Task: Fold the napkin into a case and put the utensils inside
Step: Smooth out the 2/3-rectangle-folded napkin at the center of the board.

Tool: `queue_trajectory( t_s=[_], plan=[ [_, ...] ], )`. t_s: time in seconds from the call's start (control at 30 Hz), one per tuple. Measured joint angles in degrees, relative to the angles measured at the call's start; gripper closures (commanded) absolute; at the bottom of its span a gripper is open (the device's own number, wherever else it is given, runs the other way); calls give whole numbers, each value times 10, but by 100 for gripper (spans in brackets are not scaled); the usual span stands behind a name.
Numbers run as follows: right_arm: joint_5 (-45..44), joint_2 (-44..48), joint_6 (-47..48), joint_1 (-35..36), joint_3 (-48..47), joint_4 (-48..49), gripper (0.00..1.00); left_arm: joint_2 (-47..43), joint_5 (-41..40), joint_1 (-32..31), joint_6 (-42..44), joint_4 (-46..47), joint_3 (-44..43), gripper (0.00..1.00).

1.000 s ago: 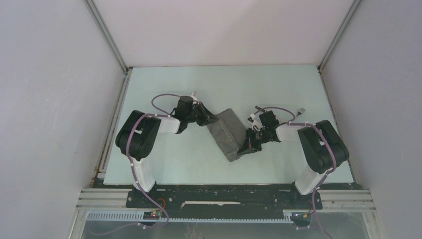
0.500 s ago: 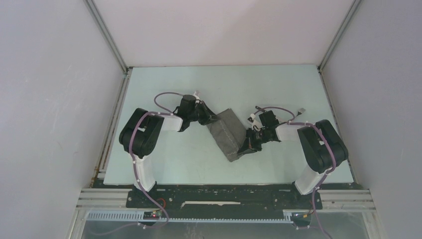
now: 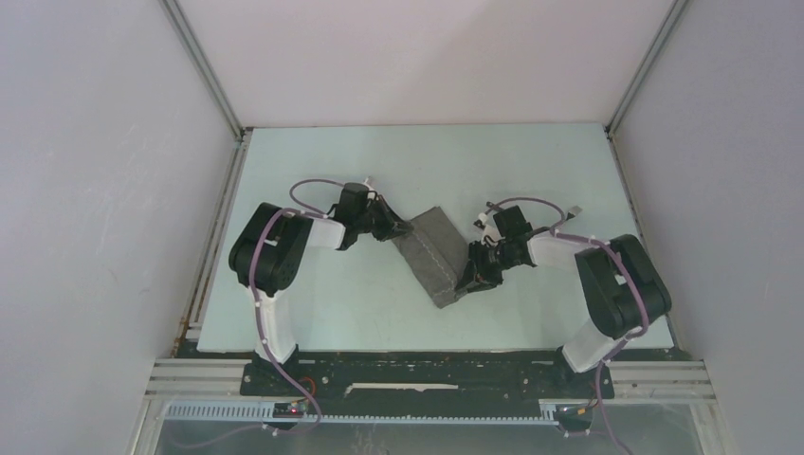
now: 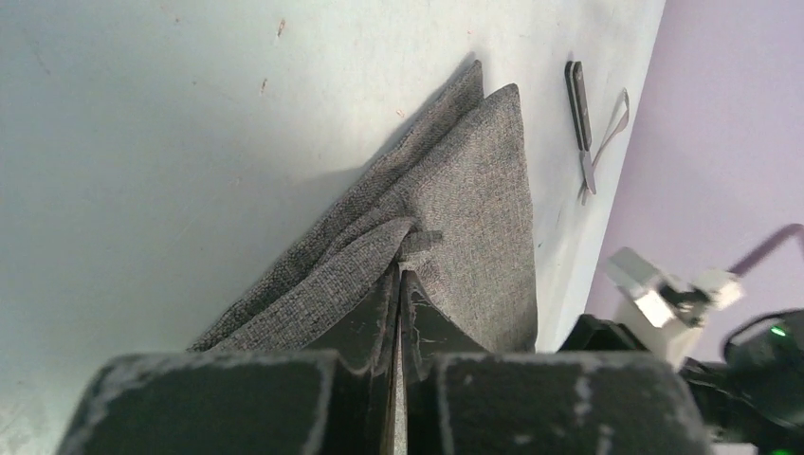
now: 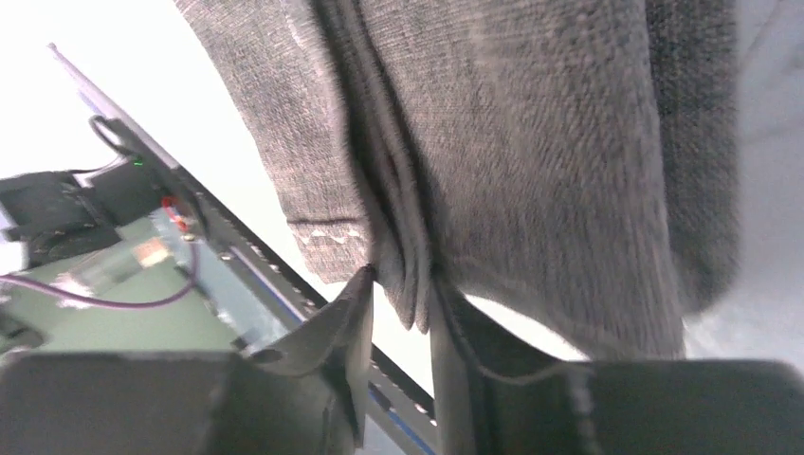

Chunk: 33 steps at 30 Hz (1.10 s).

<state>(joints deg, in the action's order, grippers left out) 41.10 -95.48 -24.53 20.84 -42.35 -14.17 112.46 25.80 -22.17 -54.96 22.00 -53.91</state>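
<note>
The grey napkin (image 3: 436, 254) lies folded into a narrow slanted strip, the case, at the table's middle. My left gripper (image 3: 396, 230) is at its upper left end. In the left wrist view that gripper (image 4: 398, 270) is shut on the napkin's (image 4: 474, 190) top layer edge. My right gripper (image 3: 469, 278) is at the strip's lower right side. Its jaws (image 5: 398, 284) stand apart with a loose fold of the napkin (image 5: 531, 142) hanging between them. The utensils lie beyond the cloth: a dark-handled knife (image 4: 579, 109) and a thin silvery fork (image 4: 616, 118).
The pale green table (image 3: 379, 161) is walled by white panels on three sides. A metal rail (image 3: 427, 365) runs along the near edge by the arm bases. The right arm's body (image 4: 654, 313) shows at the lower right of the left wrist view.
The right gripper's jaws have parted from their grip on the cloth. The left gripper has stayed closed on its end, and the strip still lies at the same slant.
</note>
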Motion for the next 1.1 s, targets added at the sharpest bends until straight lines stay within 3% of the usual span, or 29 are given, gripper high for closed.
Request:
queue_trajectory(
  t_s=[0.17, 0.27, 0.33, 0.63, 0.9, 0.97, 1.1],
  plan=[
    [-111, 111, 26, 23, -54, -110, 21, 7, 4, 0, 0, 3, 1, 97],
    [-148, 171, 37, 43, -92, -116, 20, 7, 5, 1, 2, 3, 2, 97],
    [-125, 176, 31, 54, -109, -78, 20, 8, 6, 1, 5, 3, 2, 97],
    [19, -108, -43, 129, -173, 180, 9, 11, 17, 3, 10, 4, 2, 97],
    [84, -186, -57, 126, -237, 293, 7, 21, 43, 14, 10, 11, 1, 98],
    [97, -208, -70, 120, -247, 324, 1, 23, 47, 16, 10, 13, 1, 99],
    [127, -264, -116, 106, -249, 379, 0, 31, 62, 19, 10, 15, -5, 99]
  ],
)
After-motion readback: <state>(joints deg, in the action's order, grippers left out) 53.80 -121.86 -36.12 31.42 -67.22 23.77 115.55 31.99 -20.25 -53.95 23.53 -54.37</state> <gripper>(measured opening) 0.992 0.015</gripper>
